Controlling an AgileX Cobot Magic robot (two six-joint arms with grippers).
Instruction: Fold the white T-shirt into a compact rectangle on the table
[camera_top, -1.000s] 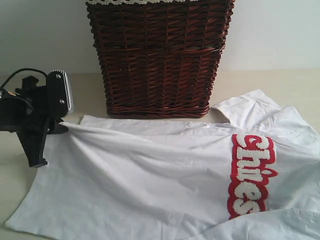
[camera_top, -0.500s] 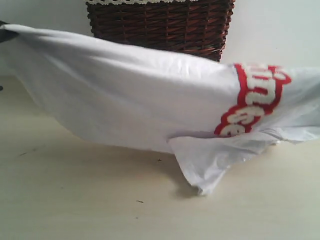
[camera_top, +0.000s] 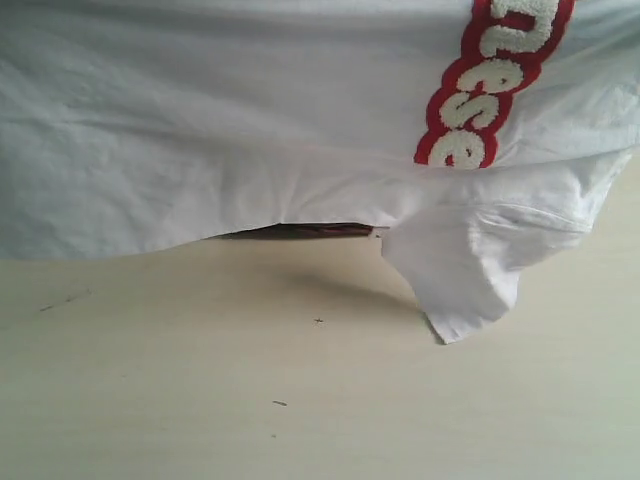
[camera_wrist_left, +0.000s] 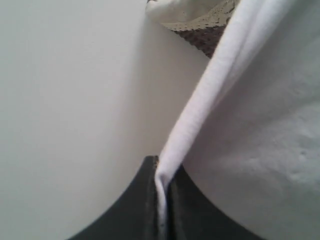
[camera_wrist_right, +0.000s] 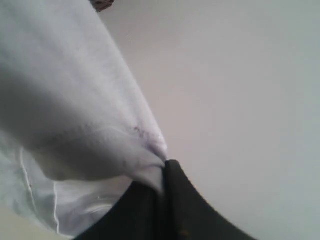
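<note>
Both my tools are clamped on the white T-shirt (camera_top: 200, 150), which hangs in the air above the bench (camera_top: 300, 420).

My left tool (camera_wrist_left: 161, 170) has its jaws closed tight on a thin folded edge of the cloth, and my right tool (camera_wrist_right: 162, 175) is pinched just as narrow on a bunched, stitched edge. In the exterior view the shirt stretches across the whole upper part of the scene as a sheet, clear of the pale bench. Its red chest band (camera_top: 490, 80) with fuzzy white letters sits at the upper right, and one sleeve (camera_top: 455, 285) droops lowest below it. A sliver of the dark wicker basket (camera_top: 300, 231) shows under the hem. Its lace-trimmed liner (camera_wrist_left: 200, 22) peeks past the cloth by my left tool.
</note>
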